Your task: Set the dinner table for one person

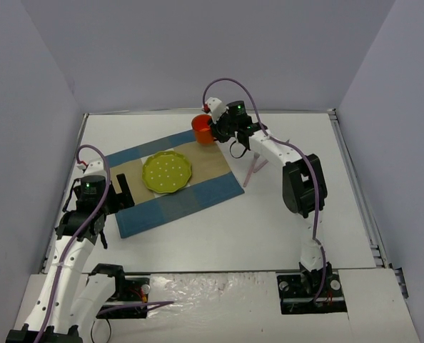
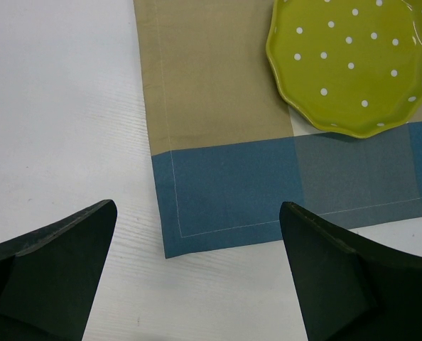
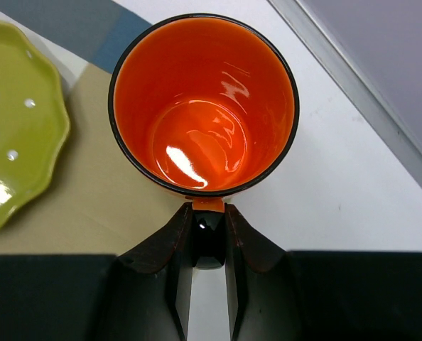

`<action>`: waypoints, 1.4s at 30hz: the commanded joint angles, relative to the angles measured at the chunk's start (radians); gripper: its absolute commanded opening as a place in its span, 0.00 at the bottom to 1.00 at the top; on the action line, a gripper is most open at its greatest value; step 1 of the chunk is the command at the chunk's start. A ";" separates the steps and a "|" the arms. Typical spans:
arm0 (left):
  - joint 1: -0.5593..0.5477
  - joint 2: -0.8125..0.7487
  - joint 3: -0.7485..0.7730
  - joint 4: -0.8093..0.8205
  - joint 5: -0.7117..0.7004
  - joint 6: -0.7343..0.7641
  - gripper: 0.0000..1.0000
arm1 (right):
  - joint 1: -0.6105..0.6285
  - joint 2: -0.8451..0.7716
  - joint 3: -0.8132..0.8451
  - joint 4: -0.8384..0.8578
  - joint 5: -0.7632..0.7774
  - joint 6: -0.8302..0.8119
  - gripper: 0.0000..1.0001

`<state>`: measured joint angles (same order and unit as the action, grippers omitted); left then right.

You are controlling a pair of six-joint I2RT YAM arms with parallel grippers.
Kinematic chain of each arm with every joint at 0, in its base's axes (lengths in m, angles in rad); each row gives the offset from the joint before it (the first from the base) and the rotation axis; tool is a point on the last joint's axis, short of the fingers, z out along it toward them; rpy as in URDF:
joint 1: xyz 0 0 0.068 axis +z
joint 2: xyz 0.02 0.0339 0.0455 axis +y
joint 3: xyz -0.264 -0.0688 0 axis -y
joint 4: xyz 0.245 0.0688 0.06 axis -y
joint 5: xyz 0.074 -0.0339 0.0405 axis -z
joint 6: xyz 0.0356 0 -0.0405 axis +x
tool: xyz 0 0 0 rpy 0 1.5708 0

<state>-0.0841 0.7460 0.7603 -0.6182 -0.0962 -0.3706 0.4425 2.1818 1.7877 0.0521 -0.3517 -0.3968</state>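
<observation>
The white dinner table (image 1: 219,236) carries a blue-and-tan checked placemat (image 1: 173,187) with a green dotted plate (image 1: 167,172) on its middle. My right gripper (image 1: 218,131) is shut on the handle (image 3: 209,205) of an orange cup (image 3: 200,106), held upright at the mat's far right corner, partly over the tan cloth (image 3: 90,206) and partly over bare table (image 3: 353,177). I cannot tell whether the cup rests or hovers. My left gripper (image 2: 197,284) is open and empty, just off the mat's near left corner (image 2: 175,241), with the plate (image 2: 353,64) beyond.
Pink utensils (image 1: 255,168) lie on the table just right of the placemat, under the right arm. Grey walls enclose the table on three sides. A metal edge strip (image 3: 353,85) runs close behind the cup.
</observation>
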 commanded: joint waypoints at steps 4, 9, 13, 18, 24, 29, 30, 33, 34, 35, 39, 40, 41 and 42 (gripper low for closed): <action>-0.003 0.006 0.013 0.055 -0.019 0.010 0.97 | 0.022 0.015 0.119 0.196 -0.047 -0.009 0.00; -0.005 0.001 0.011 0.055 -0.017 0.007 0.97 | 0.024 0.047 0.140 0.222 -0.049 -0.002 0.00; -0.005 0.005 0.011 0.056 -0.013 0.007 0.97 | 0.022 0.070 0.158 0.222 -0.046 -0.004 0.00; -0.005 0.010 0.011 0.058 -0.008 0.007 0.97 | 0.022 0.095 0.171 0.227 -0.045 -0.010 0.00; -0.005 0.013 0.010 0.055 -0.008 0.009 0.97 | 0.020 0.128 0.167 0.236 -0.033 -0.008 0.00; -0.006 0.016 0.010 0.058 -0.008 0.009 0.97 | 0.009 0.140 0.137 0.240 -0.031 -0.009 0.00; -0.007 0.016 0.010 0.058 -0.008 0.009 0.97 | 0.006 0.137 0.125 0.239 -0.030 -0.009 0.01; -0.008 0.015 0.010 0.058 -0.010 0.010 0.97 | 0.000 0.104 0.085 0.239 -0.023 -0.013 0.16; -0.008 0.015 0.010 0.058 -0.010 0.010 0.97 | -0.003 0.089 0.073 0.239 -0.023 -0.010 0.24; -0.008 0.015 0.011 0.057 -0.010 0.010 0.97 | -0.007 0.074 0.060 0.239 -0.023 -0.005 0.31; -0.009 0.013 0.011 0.054 -0.008 0.007 0.97 | -0.021 -0.045 -0.029 0.244 0.025 0.025 0.64; -0.010 0.013 0.011 0.054 -0.008 0.007 0.97 | -0.031 -0.085 -0.058 0.246 0.044 0.052 0.66; -0.011 0.013 0.011 0.055 -0.008 0.007 0.97 | -0.041 -0.125 -0.087 0.248 0.064 0.080 0.68; -0.012 0.012 0.011 0.054 -0.008 0.007 0.97 | -0.057 -0.151 -0.105 0.247 0.087 0.138 0.70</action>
<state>-0.0860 0.7567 0.7570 -0.6185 -0.0978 -0.3706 0.4309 2.2730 1.7322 0.2064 -0.3462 -0.3772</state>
